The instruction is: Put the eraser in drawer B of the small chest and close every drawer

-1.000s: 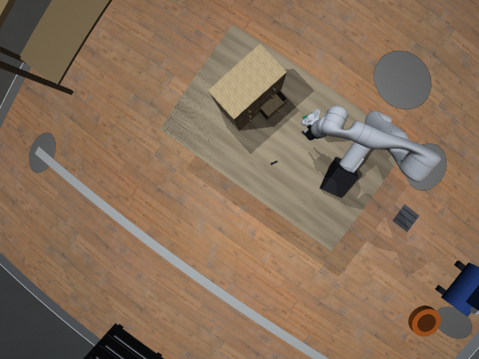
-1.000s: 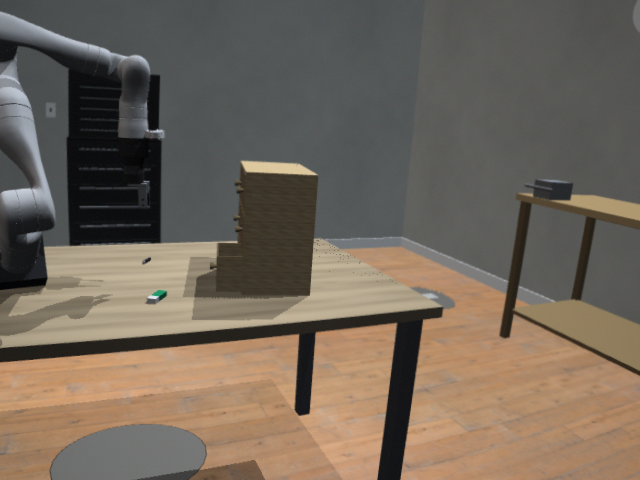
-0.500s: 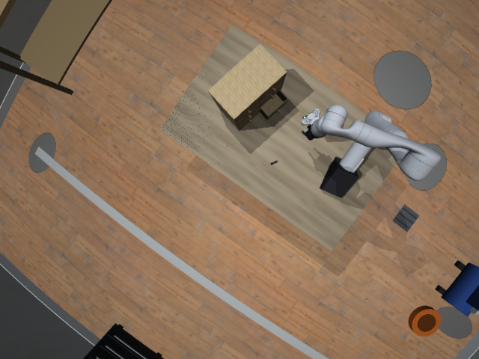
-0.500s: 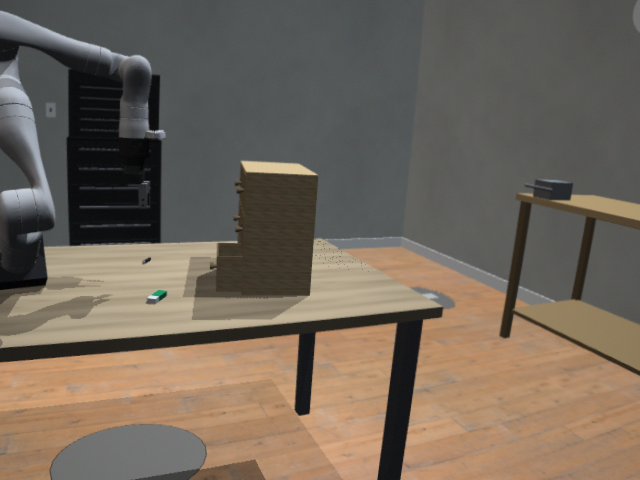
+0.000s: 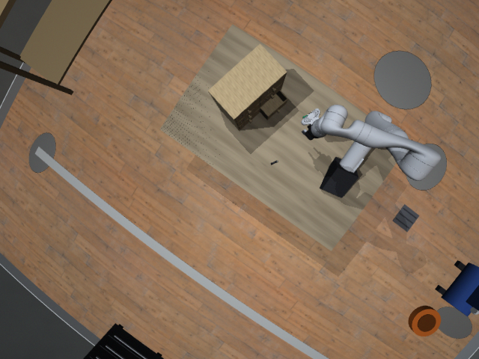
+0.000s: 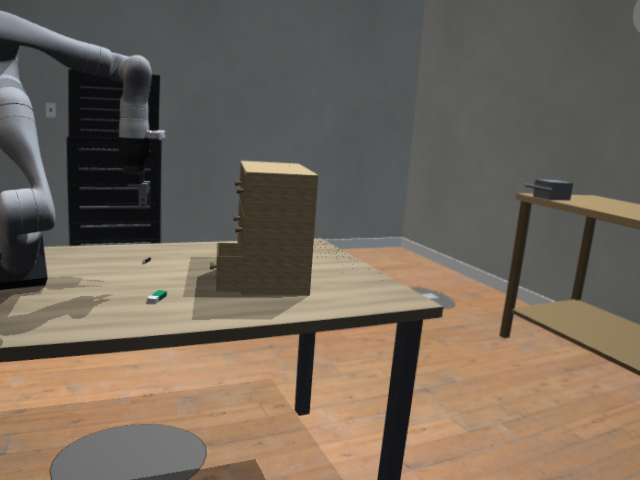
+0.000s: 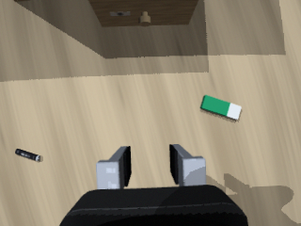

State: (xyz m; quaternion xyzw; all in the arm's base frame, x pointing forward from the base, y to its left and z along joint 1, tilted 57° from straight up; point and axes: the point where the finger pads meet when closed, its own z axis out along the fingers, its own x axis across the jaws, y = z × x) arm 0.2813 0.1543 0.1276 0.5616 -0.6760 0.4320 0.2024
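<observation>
- Your two-finger gripper (image 5: pixel 306 133) (image 6: pixel 144 193) (image 7: pixel 150 158) hangs above the table (image 5: pixel 301 193) (image 6: pixel 103 322) (image 7: pixel 94 104), its fingers partly spread with nothing between them.
- The green-and-white eraser (image 5: pixel 304 117) (image 6: pixel 156 296) (image 7: pixel 221 107) lies outside the drawer, nearer the long edge closest to the exterior view, between the chest and the arm. It sits off to one side of your fingers; descend straight and you probably miss it.
- It lies skewed to the pads, so closing without turning the wrist could spin it or squeeze it out.
- The black marker (image 5: pixel 274 162) (image 6: pixel 146 260) (image 7: pixel 28 154) lies farther from that edge; a low, wide sweep could knock it.
- The wooden chest (image 5: pixel 247 81) (image 6: pixel 279 232) stands toward the short edge opposite the arm's base. A hard push on its front could shift it.
- The bottom drawer (image 5: pixel 278 110) (image 6: pixel 228 273) (image 7: pixel 165 19) stands open, presumably B; its label is unreadable now. Pulling it farther risks a droop.
- Its visible interior shows nothing inside, but the chest hides the back. You can't see into the others.
</observation>
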